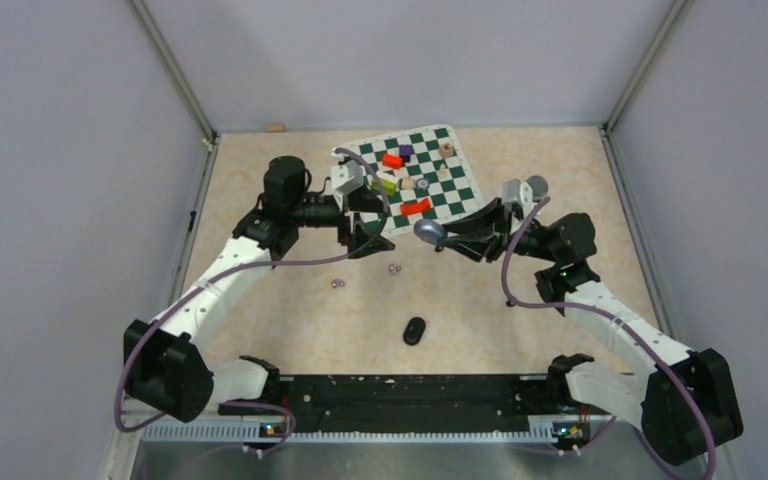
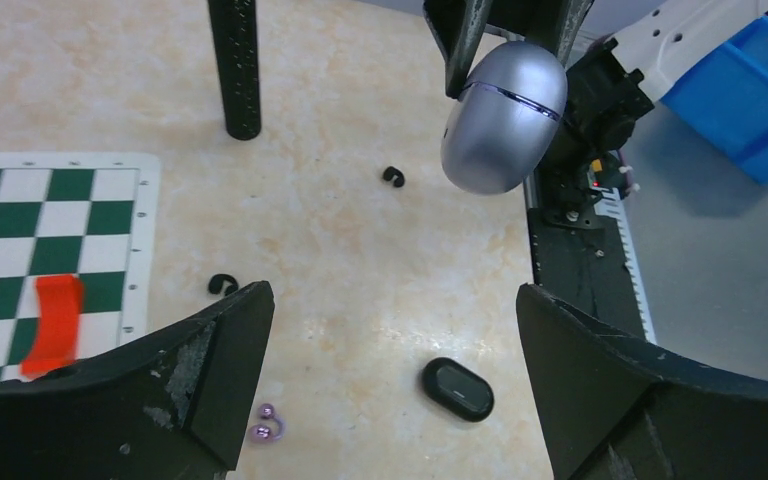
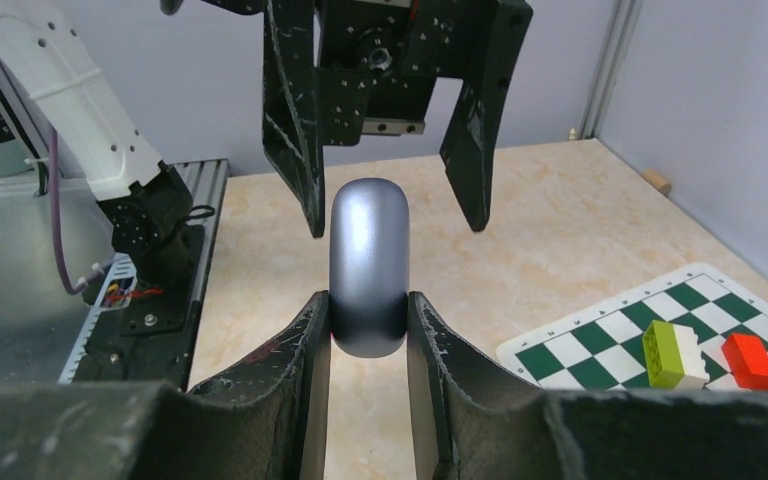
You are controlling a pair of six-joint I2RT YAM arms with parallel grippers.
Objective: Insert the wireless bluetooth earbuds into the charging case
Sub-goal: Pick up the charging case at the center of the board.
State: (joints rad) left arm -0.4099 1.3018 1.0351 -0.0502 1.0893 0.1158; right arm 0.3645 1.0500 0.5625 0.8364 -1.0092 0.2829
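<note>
My right gripper (image 1: 443, 238) is shut on a closed silver-grey oval charging case (image 1: 429, 232), held above the table; its fingers clamp the case's lower end in the right wrist view (image 3: 368, 262). My left gripper (image 1: 365, 238) is open and empty, facing that case from the left, which shows in the left wrist view (image 2: 505, 115). Two pale purple earbuds (image 1: 338, 284) (image 1: 394, 268) lie on the table below. Two black earbuds (image 2: 393, 176) (image 2: 222, 284) lie on the table. A closed black case (image 1: 415, 330) lies nearer the front.
A green-and-white chessboard mat (image 1: 457, 190) with coloured blocks (image 1: 392, 160) lies at the back centre. The black arm-base rail (image 1: 400, 395) runs along the front edge. A blue bin (image 2: 750, 90) sits beyond the rail. Enclosure walls stand on three sides.
</note>
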